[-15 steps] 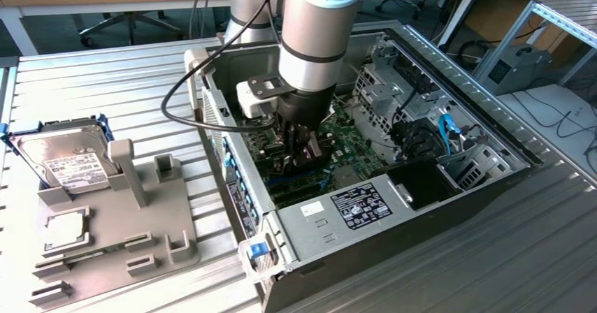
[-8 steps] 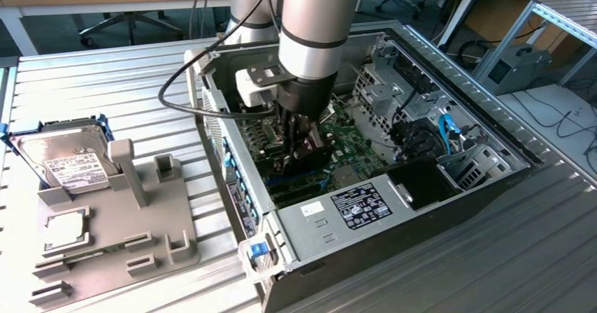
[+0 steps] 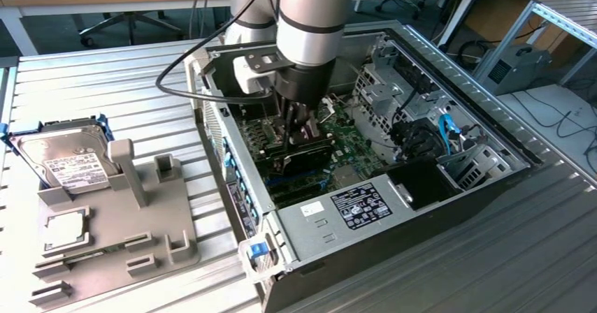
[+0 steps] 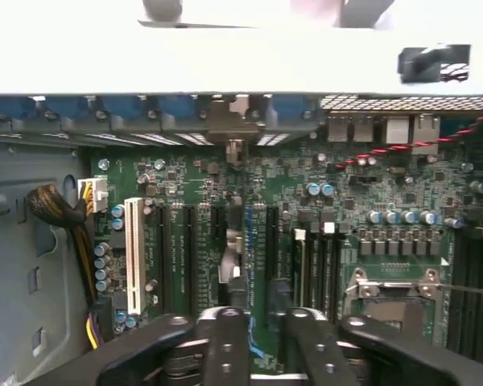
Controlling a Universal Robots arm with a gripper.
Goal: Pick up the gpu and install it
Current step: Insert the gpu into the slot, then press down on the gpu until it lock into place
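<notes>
The gpu (image 3: 303, 161) is a dark card standing on edge on the green motherboard (image 3: 350, 145) inside the open computer case (image 3: 485, 128). My gripper (image 3: 303, 133) hangs straight above it, down inside the case. In the wrist view the gpu (image 4: 235, 265) runs edge-on among the expansion slots, its metal end at the case's rear wall. My gripper (image 4: 262, 342) is open: the black fingers (image 4: 225, 346) stand apart with bare board showing in the gap. The card's edge lies under one finger. Whether that finger touches it I cannot tell.
A grey fixture (image 3: 121, 229) at the exterior view's left holds a silver hard drive (image 3: 66, 161) and a square processor chip (image 3: 63, 230). The power supply (image 3: 359, 205), drive cages and blue cables (image 3: 448, 135) crowd the case. A CPU socket (image 4: 394, 297) and a white slot (image 4: 133, 257) flank the card.
</notes>
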